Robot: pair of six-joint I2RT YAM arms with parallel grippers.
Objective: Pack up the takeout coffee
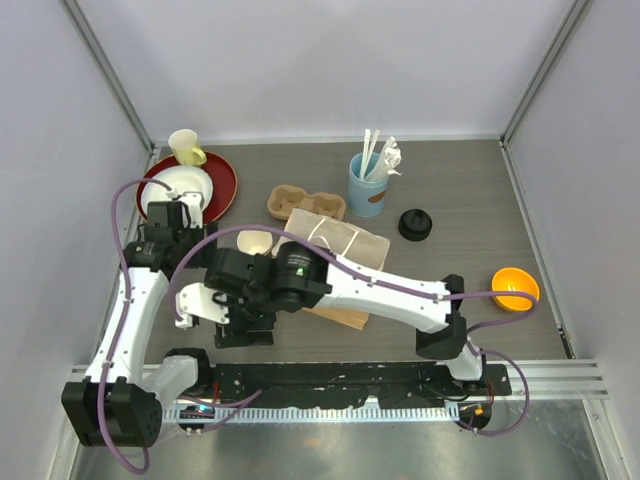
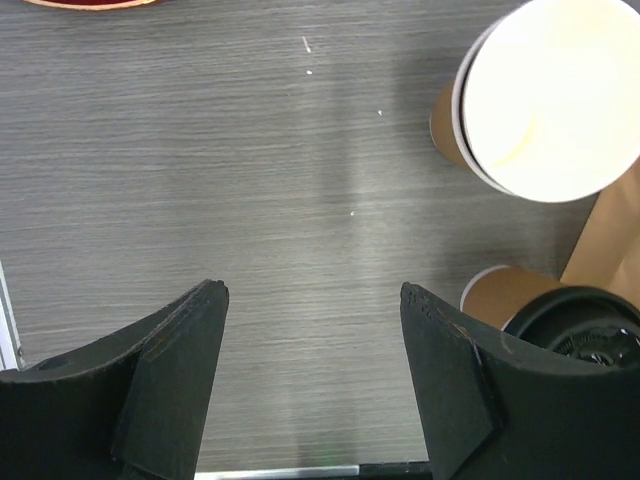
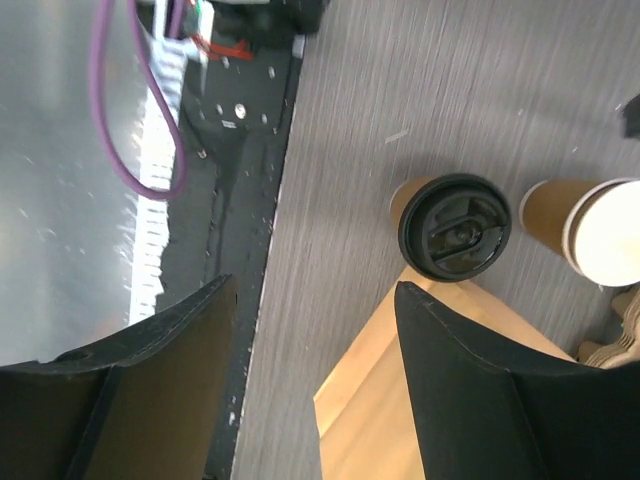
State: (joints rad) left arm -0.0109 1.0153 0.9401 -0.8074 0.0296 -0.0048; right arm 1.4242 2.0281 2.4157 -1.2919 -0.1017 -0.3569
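One takeout coffee point(image 3: 455, 225), a tan paper cup under a black sip lid, stands upright on the table by the corner of a brown paper bag point(image 3: 420, 400). My right gripper point(image 3: 315, 290) hovers open short of it, with nothing between the fingers. In the left wrist view the same lidded cup point(image 2: 580, 320) sits just outside the right finger of my left gripper point(image 2: 312, 300), which is open over bare table. In the top view both wrists crowd the front left and hide this cup.
A lidless tan cup point(image 1: 252, 243) stands just beyond the lidded one. Behind the paper bag point(image 1: 345, 250) lies a pulp cup carrier point(image 1: 305, 203). Also here: a blue utensil cup point(image 1: 368, 185), a stack of black lids point(image 1: 415, 224), an orange bowl point(image 1: 515, 288), a red plate point(image 1: 222, 185).
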